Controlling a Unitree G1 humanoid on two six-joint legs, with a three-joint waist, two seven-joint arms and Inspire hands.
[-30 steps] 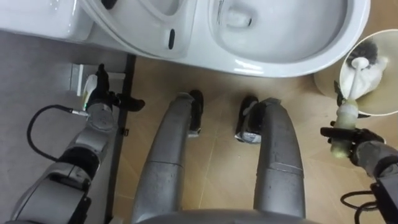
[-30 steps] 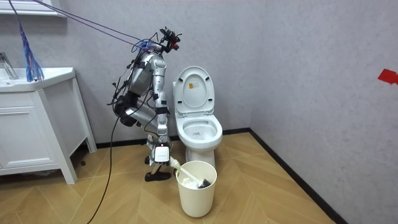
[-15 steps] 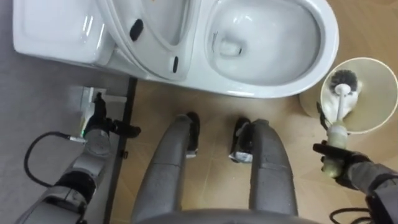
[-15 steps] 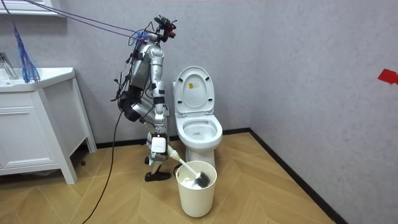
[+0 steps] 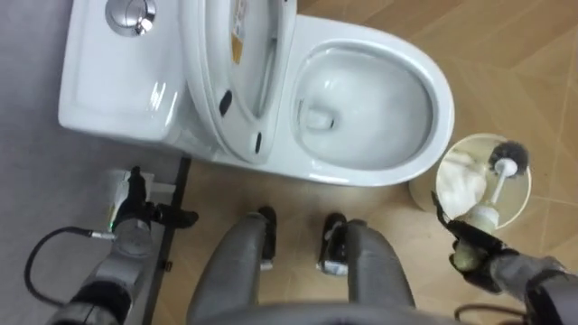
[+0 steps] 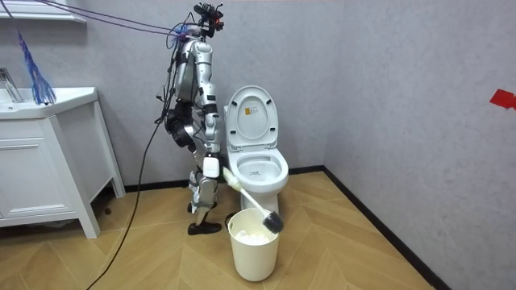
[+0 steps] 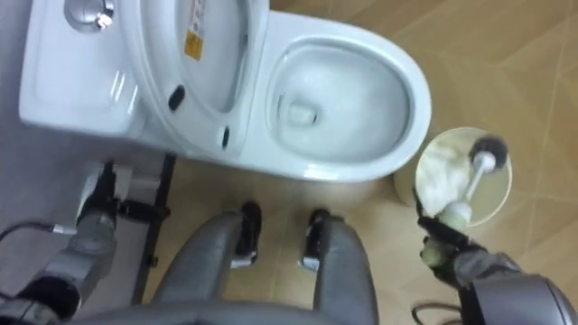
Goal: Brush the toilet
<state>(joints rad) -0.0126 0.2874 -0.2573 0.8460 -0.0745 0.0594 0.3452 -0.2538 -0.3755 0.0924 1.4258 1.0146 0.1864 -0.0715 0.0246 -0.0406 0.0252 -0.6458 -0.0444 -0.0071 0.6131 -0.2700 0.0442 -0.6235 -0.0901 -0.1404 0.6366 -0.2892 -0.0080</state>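
Where the robot stands, tucked in at the flank of the toilet [image 5: 440, 108], there is not much room. Its feet sit just short of the bowl's rim, the grey wall is close on its left, and a thin black skirting board runs along the foot of that wall. The lid [image 5: 239, 72] is up against the cistern [image 5: 108, 81], so the bowl lies open. Just off the front of the bowl a white waste bin [image 6: 254, 254] stands on the wood floor. Past the bin, toward the room view's right, the floor runs open to the far wall. Toward the room view's left a white vanity cabinet [image 6: 40, 177] stands well apart from the robot.

The right arm reaches down and out to the side, and the right hand [image 5: 483, 257] is curled tight round the grip end of the toilet brush [image 5: 495, 190]. The brush slants away from the hand, its dark head at the bin's far rim; whether it touches I cannot tell. The left hand [image 5: 135, 203] hangs low near the wall, fingers straight and relaxed.
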